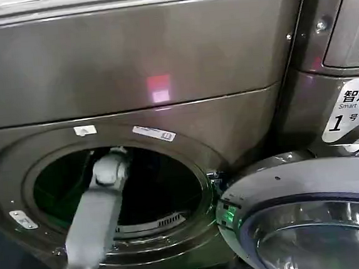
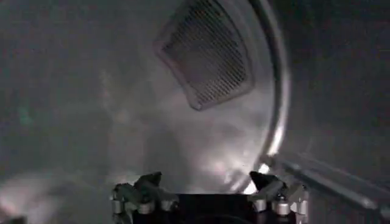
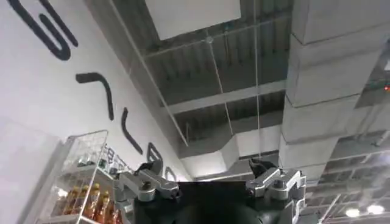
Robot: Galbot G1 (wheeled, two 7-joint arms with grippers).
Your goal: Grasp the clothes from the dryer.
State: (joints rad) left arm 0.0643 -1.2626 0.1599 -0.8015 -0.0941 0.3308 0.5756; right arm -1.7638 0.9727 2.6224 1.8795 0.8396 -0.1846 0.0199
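Observation:
The dryer (image 1: 160,60) is a big bronze-grey front-loader, and its round porthole (image 1: 166,195) stands open. My left arm (image 1: 106,191) reaches through the porthole into the dark drum. In the left wrist view my left gripper (image 2: 207,179) is open inside the drum, with nothing between its fingers, facing the bare metal back wall and a mesh grille (image 2: 207,55). The clothes are out of view. My right gripper (image 3: 207,167) is open and empty, pointing up at the ceiling.
The silver-rimmed glass door (image 1: 312,217) hangs open at the lower right, close to the porthole's rim. A white label with "1" (image 1: 354,113) sits on the panel at the right. A wire shelf of bottles (image 3: 85,189) stands in the right wrist view.

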